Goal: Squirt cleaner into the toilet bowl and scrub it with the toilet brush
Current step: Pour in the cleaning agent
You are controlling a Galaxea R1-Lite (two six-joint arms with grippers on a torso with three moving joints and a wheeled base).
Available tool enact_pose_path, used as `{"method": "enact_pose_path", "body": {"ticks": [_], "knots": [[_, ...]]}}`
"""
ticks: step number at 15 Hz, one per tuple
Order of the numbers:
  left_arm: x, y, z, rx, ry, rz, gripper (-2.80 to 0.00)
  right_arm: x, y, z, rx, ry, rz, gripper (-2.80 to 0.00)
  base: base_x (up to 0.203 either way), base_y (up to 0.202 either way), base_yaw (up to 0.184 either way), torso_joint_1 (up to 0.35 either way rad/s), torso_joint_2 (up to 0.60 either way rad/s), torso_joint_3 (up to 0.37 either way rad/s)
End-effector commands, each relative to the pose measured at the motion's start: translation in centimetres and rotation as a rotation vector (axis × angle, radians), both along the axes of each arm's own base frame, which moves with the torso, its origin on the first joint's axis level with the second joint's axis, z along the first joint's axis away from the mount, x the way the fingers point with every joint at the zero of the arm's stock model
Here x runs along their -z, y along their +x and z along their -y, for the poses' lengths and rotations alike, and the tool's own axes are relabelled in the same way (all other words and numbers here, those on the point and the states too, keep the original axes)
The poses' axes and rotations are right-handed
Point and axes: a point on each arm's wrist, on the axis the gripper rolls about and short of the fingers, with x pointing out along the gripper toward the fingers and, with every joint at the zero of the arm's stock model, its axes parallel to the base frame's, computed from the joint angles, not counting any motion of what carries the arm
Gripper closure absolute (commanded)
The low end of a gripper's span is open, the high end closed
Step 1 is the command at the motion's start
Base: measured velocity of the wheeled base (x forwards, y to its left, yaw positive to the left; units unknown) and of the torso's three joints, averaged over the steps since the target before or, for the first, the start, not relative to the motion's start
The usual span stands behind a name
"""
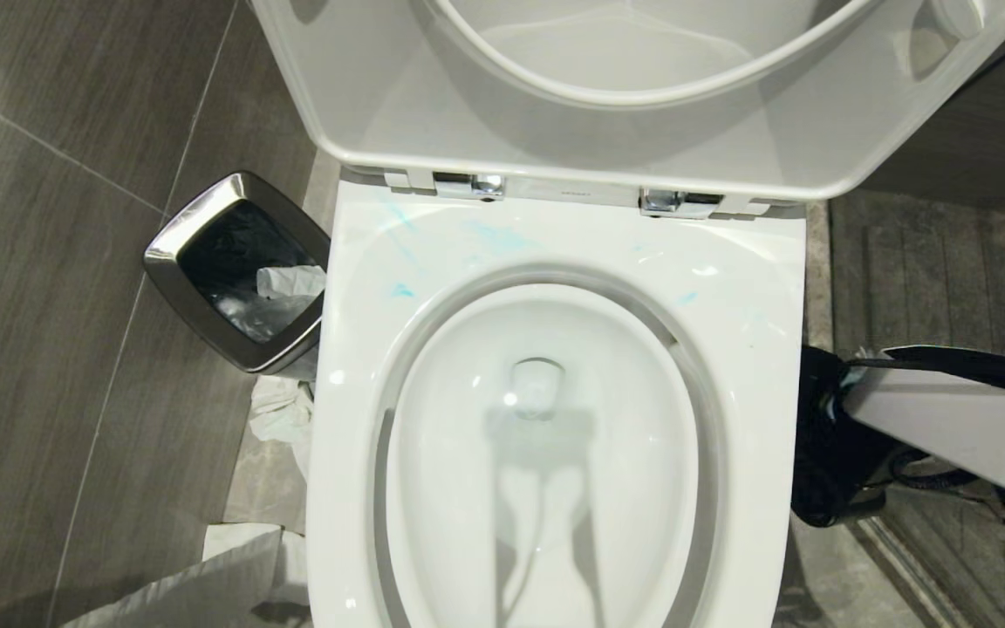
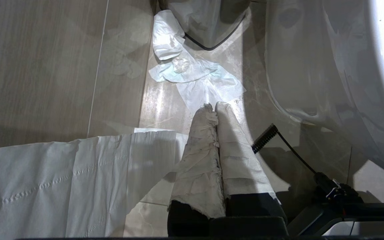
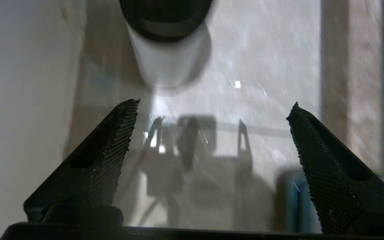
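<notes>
The toilet bowl (image 1: 734, 301) fills the head view, seat and lid raised, with blue-teal smears on the back of its rim. My right gripper (image 3: 213, 103) hangs open over the floor beside the toilet, nothing between its black fingers. Ahead of it is a blurred white cylinder with a dark end (image 3: 165, 56), and a blurred blue-teal thing (image 3: 295, 200) sits by one finger; I cannot tell what either is. The cleaner and the toilet brush cannot be made out. My left gripper (image 2: 214, 106), wrapped in white, is shut and empty, low by the toilet's base (image 2: 312, 66).
A steel-rimmed black waste bin (image 1: 206, 218) stands left of the toilet. Crumpled tissue (image 2: 192, 71) and a long paper sheet (image 2: 62, 180) lie on the floor there. My right arm's white link (image 1: 947, 427) shows at the toilet's right, over grey tiles.
</notes>
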Motion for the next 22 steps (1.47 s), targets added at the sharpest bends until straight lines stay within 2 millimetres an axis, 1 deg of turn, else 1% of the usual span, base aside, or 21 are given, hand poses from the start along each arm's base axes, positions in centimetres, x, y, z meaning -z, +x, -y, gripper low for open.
{"method": "enact_pose_path", "body": {"ticks": [1, 3, 5, 10, 14, 19, 22], "knots": [[0.2, 0.1, 0.0, -0.001, -0.001, -0.007, 0.0, 0.8, 1.7, -0.5, -0.002, 0.004, 0.042, -2.8, 0.0, 0.0, 0.0, 0.0, 0.0, 0.0], [0.2, 0.1, 0.0, -0.001, 0.0, -0.007, 0.0, 1.4, 2.6, -1.4, -0.016, 0.005, 0.064, -2.8, 0.0, 0.0, 0.0, 0.0, 0.0, 0.0], [0.2, 0.1, 0.0, -0.001, 0.0, -0.007, 0.0, 1.5, 3.4, -1.9, -0.025, 0.01, 0.093, -2.8, 0.0, 0.0, 0.0, 0.0, 0.0, 0.0], [0.2, 0.1, 0.0, -0.001, -0.001, -0.007, 0.0, 0.7, 5.6, -2.4, -0.01, -0.057, 0.188, -2.8, 0.0, 0.0, 0.0, 0.0, 0.0, 0.0], [0.2, 0.1, 0.0, -0.001, 0.0, -0.007, 0.0, -0.2, 6.5, -2.2, 0.008, -0.073, 0.239, -2.8, 0.0, 0.0, 0.0, 0.0, 0.0, 0.0], [0.2, 0.1, 0.0, -0.001, 0.0, -0.007, 0.0, -0.7, 7.3, -1.5, 0.029, -0.089, 0.28, -2.8, 0.0, 0.0, 0.0, 0.0, 0.0, 0.0], [0.2, 0.0, 0.0, -0.001, 0.0, -0.006, 0.0, -1.6, 7.8, -1.6, 0.013, -0.086, 0.331, -2.8, 0.0, 0.0, 0.0, 0.0, 0.0, 0.0]]}}
